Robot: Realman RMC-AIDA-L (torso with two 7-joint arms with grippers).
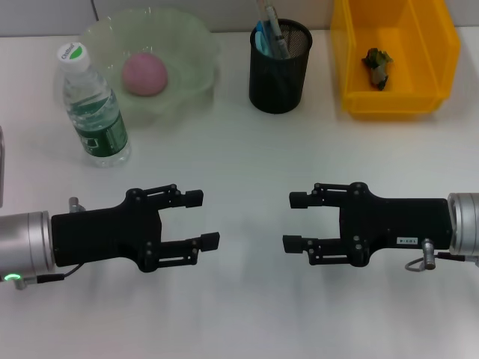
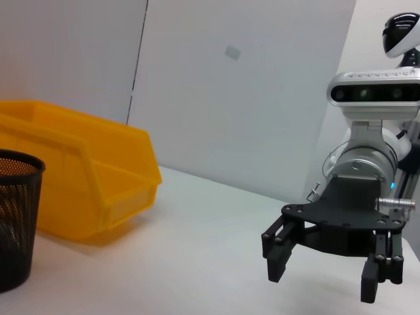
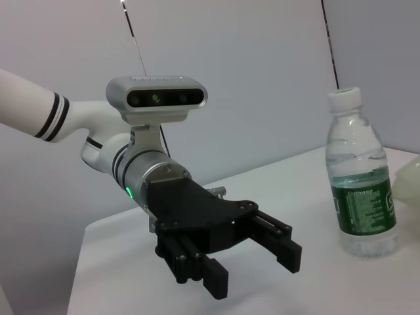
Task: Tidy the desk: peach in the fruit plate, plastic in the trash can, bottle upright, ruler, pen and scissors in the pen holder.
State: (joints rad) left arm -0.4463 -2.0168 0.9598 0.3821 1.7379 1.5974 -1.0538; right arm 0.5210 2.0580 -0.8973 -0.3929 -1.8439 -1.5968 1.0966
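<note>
Every part of the task looked finished: the peach [image 1: 144, 74] lay in the fruit plate [image 1: 191, 45], the bottle [image 1: 93, 107] stood upright near the desk's [image 1: 239, 149] far left corner, the plastic [image 1: 376, 66] was in the trash can [image 1: 352, 52], and the pen holder [image 1: 278, 71] held the tools. The left gripper [image 1: 200, 218] and right gripper [image 1: 296, 221] hovered wide open and empty over the middle of the desk.

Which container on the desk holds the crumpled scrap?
The yellow trash can, on the right arm's side. The pen holder holds stationery; the fruit plate holds the peach.
</note>
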